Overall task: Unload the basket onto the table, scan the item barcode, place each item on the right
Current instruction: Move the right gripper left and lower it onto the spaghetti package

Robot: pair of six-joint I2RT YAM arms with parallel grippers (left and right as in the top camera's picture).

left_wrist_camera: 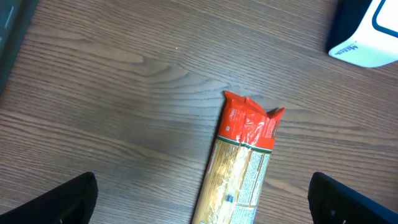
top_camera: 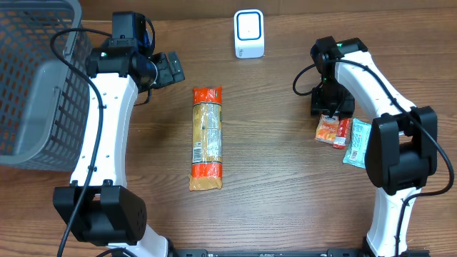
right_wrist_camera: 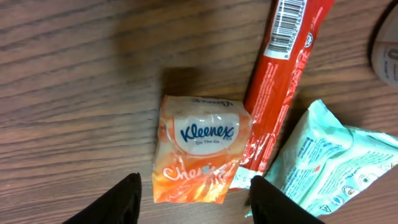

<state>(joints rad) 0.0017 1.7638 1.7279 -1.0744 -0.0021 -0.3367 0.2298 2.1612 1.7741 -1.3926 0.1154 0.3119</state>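
The right hand (right_wrist_camera: 196,185) is held low with its fingers (right_wrist_camera: 127,199) spread, one on each side of the orange Kleenex pack (right_wrist_camera: 199,146). Nothing is pinched, and the pack lies flat on the surface (right_wrist_camera: 74,93). No barcode can be seen on its upper face, so the code is judged to be underneath or on an edge.

Touching the pack's right side lies a red stick pack (right_wrist_camera: 280,81), its barcode turned upward, and beyond that a teal wipes pack (right_wrist_camera: 329,162). The straddling stance is judged to suit a grasp across the narrow width, though the red pack could be caught by one finger.

The white scanner (top_camera: 249,33) stands well apart, at the far edge. The left hand (top_camera: 168,69) is held wide open above the surface, near the top end of a spaghetti packet (top_camera: 207,139), with a grey basket (top_camera: 36,78) at its side.
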